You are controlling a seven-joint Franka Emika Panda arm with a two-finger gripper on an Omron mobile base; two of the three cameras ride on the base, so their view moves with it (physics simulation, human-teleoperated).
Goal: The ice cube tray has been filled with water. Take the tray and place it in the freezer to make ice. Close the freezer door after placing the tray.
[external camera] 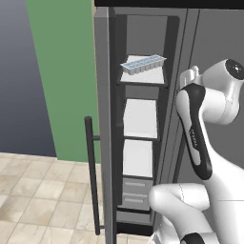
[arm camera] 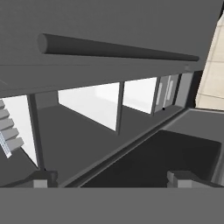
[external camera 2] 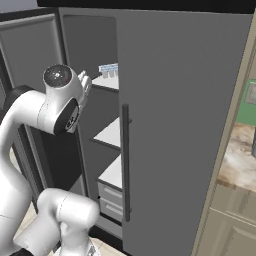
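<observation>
In the left base view the freezer door (external camera: 101, 124) stands swung open at nine o'clock, seen edge-on, with its dark bar handle (external camera: 91, 174) on the outer face, and to its right the freezer (external camera: 143, 119) shows its white shelves stacked above grey drawers (external camera: 137, 193). The ice cube tray (external camera: 143, 64) lies flat on the top shelf at about twelve o'clock, apart from the arm, which rises at three o'clock just outside the compartment. In the hand view the gripper (arm camera: 111, 179) is released and empty, fingertips (arm camera: 41, 179) spread wide at six o'clock, the tray's edge at nine o'clock.
</observation>
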